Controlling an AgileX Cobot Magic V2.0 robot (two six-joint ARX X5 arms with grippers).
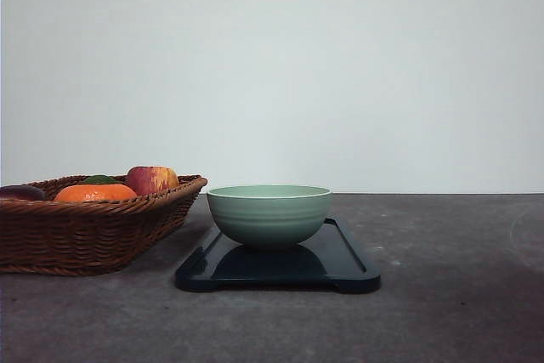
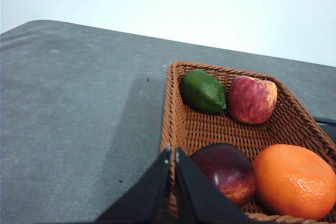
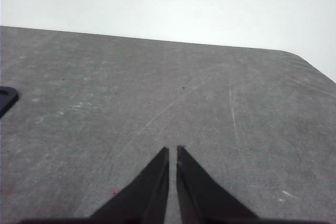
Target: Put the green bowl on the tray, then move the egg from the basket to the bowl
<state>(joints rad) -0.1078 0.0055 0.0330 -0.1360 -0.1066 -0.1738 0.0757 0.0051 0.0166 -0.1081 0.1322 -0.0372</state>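
1. The green bowl already sits on the tray, so the first step looks done.
2. The egg lies in the basket, beside the orange.
3. Both the left gripper and right gripper have fingers nearly together, holding nothing.
4. Next, the left fingers must spread and reach the egg.

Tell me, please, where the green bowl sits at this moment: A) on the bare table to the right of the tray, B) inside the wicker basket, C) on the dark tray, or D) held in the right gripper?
C: in the front view the green bowl stands upright on the dark tray, beside the basket, and the right gripper is shut with nothing between its fingers.
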